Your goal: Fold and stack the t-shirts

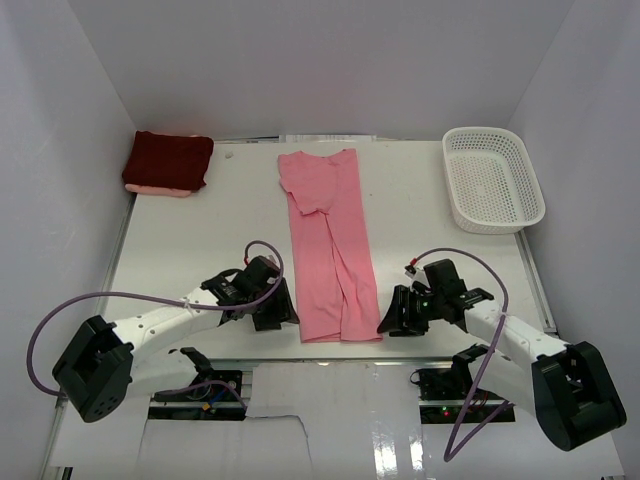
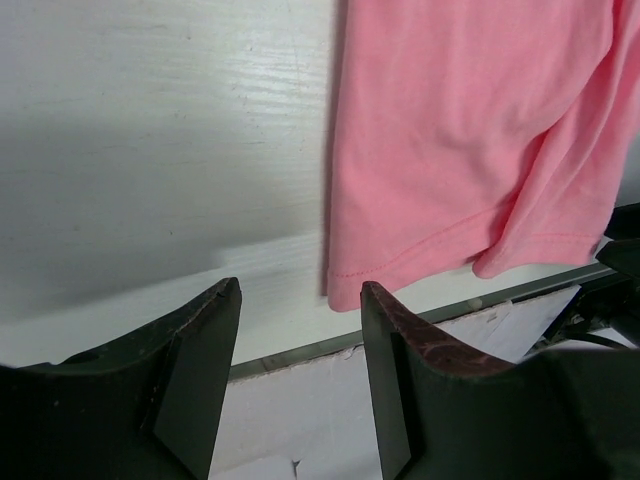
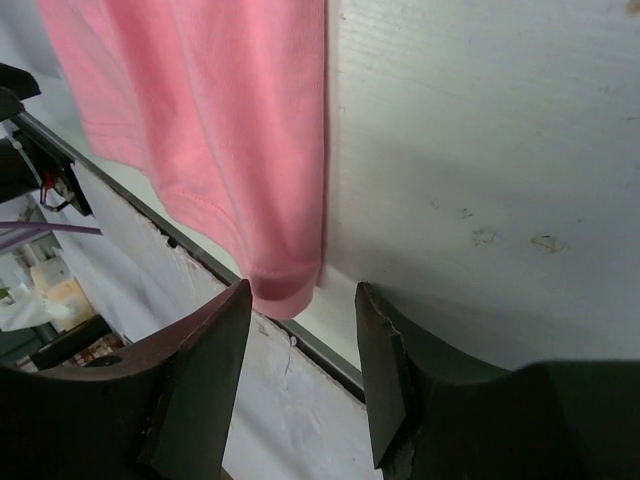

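The salmon pink t-shirt (image 1: 330,250) lies flat in the table's middle as a long narrow strip, collar end far, hem at the near edge. The dark maroon t-shirt (image 1: 168,160) sits as a folded rectangle at the back left corner. My left gripper (image 1: 283,315) stands open just left of the pink hem's near corner; in its wrist view the gripper (image 2: 300,300) holds nothing and the hem (image 2: 470,130) lies just beyond its fingertips. My right gripper (image 1: 392,322) is open right of the other hem corner; its wrist view shows the gripper (image 3: 300,300) empty, with the rounded cloth corner (image 3: 285,285) just ahead.
A white mesh basket (image 1: 492,180) stands at the back right. A strip of paler pink cloth (image 1: 160,189) shows under the maroon shirt. The table's near edge (image 2: 300,350) runs right below both grippers. White walls close in the left, right and back.
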